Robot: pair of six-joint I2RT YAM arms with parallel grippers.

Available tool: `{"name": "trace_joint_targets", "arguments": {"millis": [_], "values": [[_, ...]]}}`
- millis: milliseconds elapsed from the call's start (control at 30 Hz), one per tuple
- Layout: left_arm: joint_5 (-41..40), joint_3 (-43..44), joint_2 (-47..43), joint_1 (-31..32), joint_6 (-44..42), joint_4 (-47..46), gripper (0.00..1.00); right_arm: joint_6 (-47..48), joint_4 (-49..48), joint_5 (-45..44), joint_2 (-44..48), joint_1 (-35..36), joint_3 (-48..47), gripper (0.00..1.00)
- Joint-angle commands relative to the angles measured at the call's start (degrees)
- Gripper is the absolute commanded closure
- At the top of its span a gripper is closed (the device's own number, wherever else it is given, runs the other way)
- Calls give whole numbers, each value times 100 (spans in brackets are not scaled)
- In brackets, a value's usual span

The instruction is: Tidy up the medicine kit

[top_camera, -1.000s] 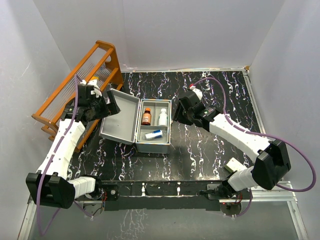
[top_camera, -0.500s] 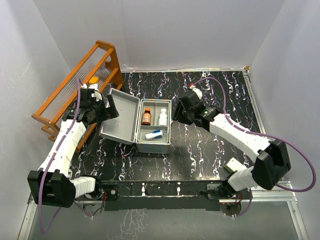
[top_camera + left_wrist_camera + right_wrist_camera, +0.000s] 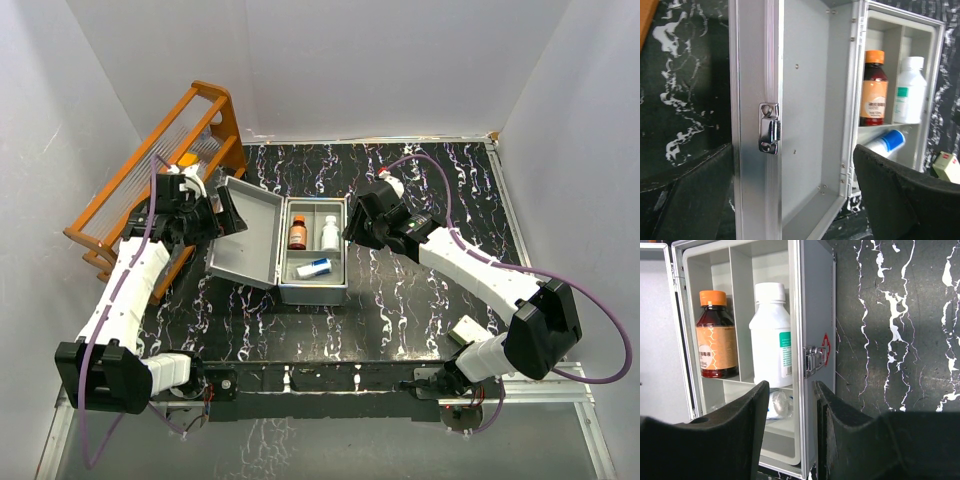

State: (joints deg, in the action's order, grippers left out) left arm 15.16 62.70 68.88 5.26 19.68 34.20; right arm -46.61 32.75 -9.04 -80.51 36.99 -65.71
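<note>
The grey medicine kit point(image 3: 313, 292) lies open mid-table, its lid point(image 3: 243, 232) tilted up on the left. Inside are a brown bottle with an orange cap point(image 3: 297, 234), a white bottle point(image 3: 329, 234) and a blue-capped tube point(image 3: 314, 268). My left gripper point(image 3: 224, 210) is open wide, and the lid's latch edge point(image 3: 769, 135) stands between its fingers point(image 3: 910, 200). My right gripper point(image 3: 349, 224) is open. It hovers by the kit's right wall point(image 3: 812, 360), with neither finger point(image 3: 715, 440) inside. The bottles point(image 3: 771, 335) show beyond it.
A wooden rack point(image 3: 190, 125) stands at the far left behind the left arm. A small beige box point(image 3: 468, 328) lies near the right arm's base and shows in the left wrist view point(image 3: 947, 167). A small white part point(image 3: 395, 184) sits at the back of the right gripper. White walls surround the table.
The lid has slid right with the kit as my left gripper moved right. The kit slid slightly to the right. The right gripper has barely moved.
</note>
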Motion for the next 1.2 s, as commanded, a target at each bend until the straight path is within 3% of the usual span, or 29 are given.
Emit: {"name": "trace_joint_targets", "arguments": {"millis": [0, 267, 567, 833, 1167], "values": [[1029, 507, -301, 19, -7, 85, 1, -21, -286, -50, 35, -22, -60, 64], [2116, 475, -259, 19, 39, -215, 2, -67, -303, -140, 139, -43, 29, 64], [2514, 553, -80, 23, 301, -375, 2, -94, -386, -82, 425, -364, 336, 63], [3094, 612, 35, 19, 515, -673, 2, -68, -712, 755, 455, -883, 741, 57], [3818, 602, 44, 19, 1049, -1224, 3, -188, -1267, 1949, 421, -988, 1115, 56]]}}
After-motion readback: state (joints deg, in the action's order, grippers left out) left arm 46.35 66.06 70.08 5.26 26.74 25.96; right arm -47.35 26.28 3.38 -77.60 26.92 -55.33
